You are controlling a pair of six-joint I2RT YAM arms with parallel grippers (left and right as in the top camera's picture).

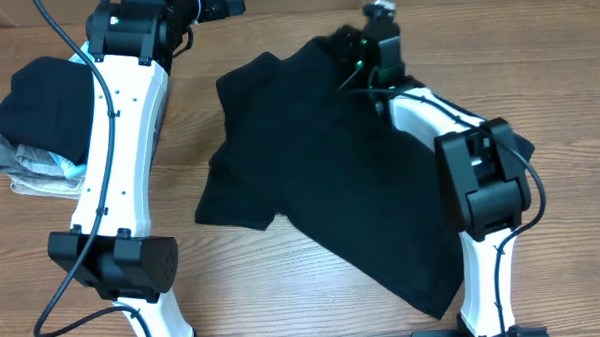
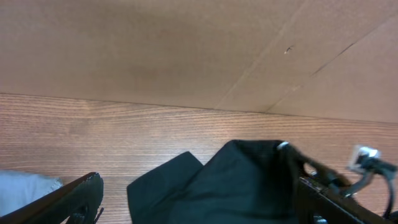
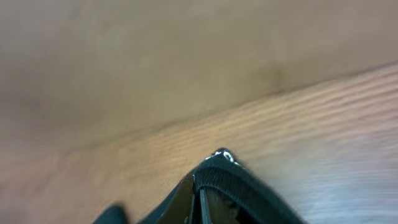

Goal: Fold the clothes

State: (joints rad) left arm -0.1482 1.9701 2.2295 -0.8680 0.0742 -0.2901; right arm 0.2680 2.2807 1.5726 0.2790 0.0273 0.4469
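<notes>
Two pincers, one working: right pincer [image 3: 198, 190] pressed together, pinching shirt [image 1: 330, 177] at far edge, apparently ribbed collar. Rest of shirt lies rumpled on bench [image 1: 264, 280] behind that pincer, toward robot; left pincer [image 2: 199, 186] spread wide, empty, off to its left, shirt's far corner just ahead. Advice: lift slowly, check single layer caught, pull straight to flatten; left takes opposite shoulder before any fold.

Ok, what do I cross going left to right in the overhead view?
Folded pile → left arm → T-shirt → right arm.
</notes>
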